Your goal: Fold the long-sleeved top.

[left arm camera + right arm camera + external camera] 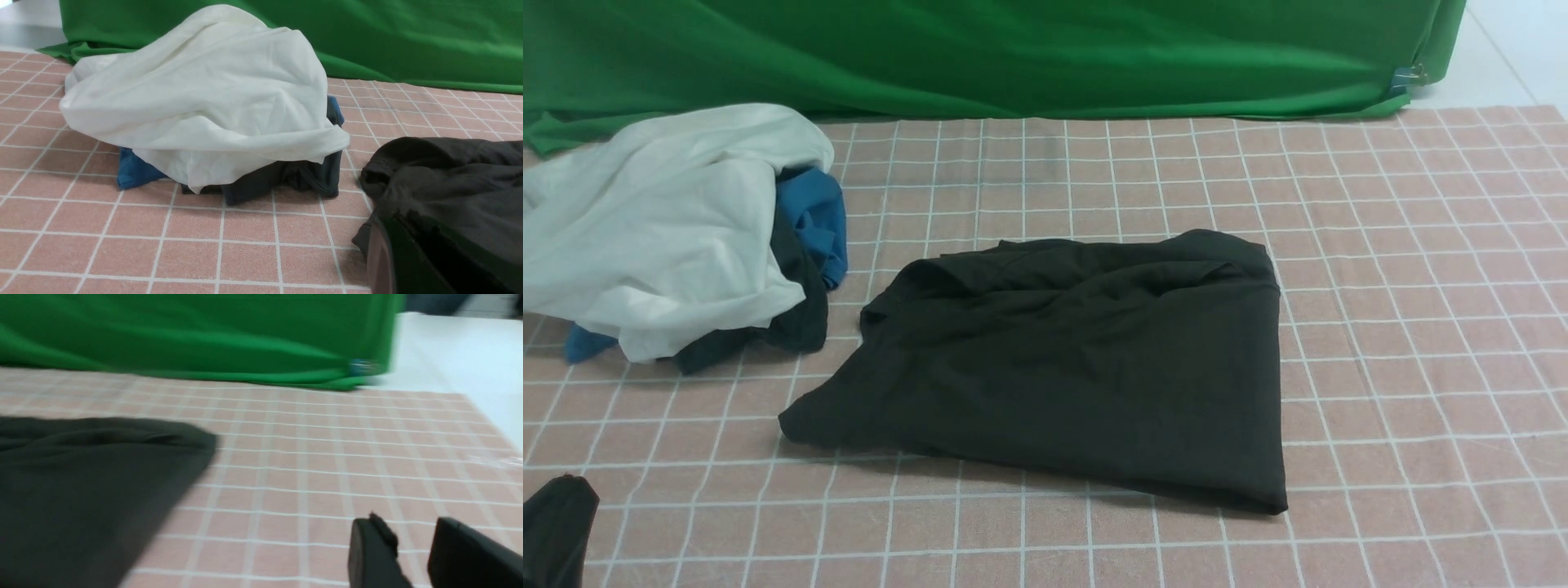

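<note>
We see bare checked cloth (1421,327) along the right edge and near edge. The long-sleeved top (1078,359) fills the middle, and a white garment (662,229) heaped over blue and dark cloths blocks the far-left corner.

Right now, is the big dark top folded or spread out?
Folded: the long-sleeved top lies as a compact, roughly rectangular bundle with layered edges and no sleeves sticking out.

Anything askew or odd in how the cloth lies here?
The long-sleeved top lies folded but uneven: its left edge slants and its far part is rumpled. Beside it, the white garment sits heaped over blue and dark cloths. Nothing looks damaged.
</note>
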You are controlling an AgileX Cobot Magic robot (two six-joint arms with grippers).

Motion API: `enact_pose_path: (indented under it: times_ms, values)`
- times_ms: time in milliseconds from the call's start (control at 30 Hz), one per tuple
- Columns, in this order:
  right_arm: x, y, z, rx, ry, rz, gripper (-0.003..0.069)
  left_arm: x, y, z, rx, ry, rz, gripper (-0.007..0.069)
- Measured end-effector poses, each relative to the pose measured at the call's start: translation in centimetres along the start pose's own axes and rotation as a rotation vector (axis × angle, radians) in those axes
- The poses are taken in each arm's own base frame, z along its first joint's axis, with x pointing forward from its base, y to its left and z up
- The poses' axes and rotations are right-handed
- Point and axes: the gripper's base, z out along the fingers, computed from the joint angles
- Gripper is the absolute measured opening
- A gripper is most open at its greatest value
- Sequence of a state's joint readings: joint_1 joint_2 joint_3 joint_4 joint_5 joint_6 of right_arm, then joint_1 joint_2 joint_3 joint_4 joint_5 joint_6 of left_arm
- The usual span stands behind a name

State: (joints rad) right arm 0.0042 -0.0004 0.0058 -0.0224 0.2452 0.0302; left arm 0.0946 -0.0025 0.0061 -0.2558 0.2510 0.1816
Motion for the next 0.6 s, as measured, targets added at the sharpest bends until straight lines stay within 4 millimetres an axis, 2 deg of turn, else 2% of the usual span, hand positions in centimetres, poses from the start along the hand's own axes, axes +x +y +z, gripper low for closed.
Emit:
enact_pose_path:
  times_ms: [600]
  values:
    - [0.00,-0.22,-0.01,0.039,-0.001,0.007,0.0239,0.00,0.00,0.00,0.000,0.000,0.000,0.0018]
